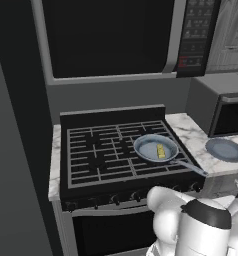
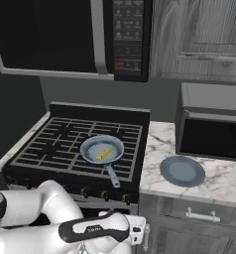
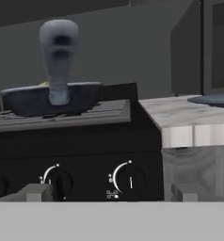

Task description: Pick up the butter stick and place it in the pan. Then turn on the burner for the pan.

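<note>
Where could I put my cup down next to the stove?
There is bare marble counter between the stove and the toaster oven, behind the plate. A narrow strip also runs in front of the plate. The left grates are bare too. The front right burner is crowded: the pan with the butter stick sits there.

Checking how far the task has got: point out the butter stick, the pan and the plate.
butter stick point(image 1: 161, 150): left base view, middle of the yellow block.
pan point(image 1: 147, 148): left base view, bare grey-blue floor.
plate point(image 2: 182, 171): right base view, centre of the dish.
</note>
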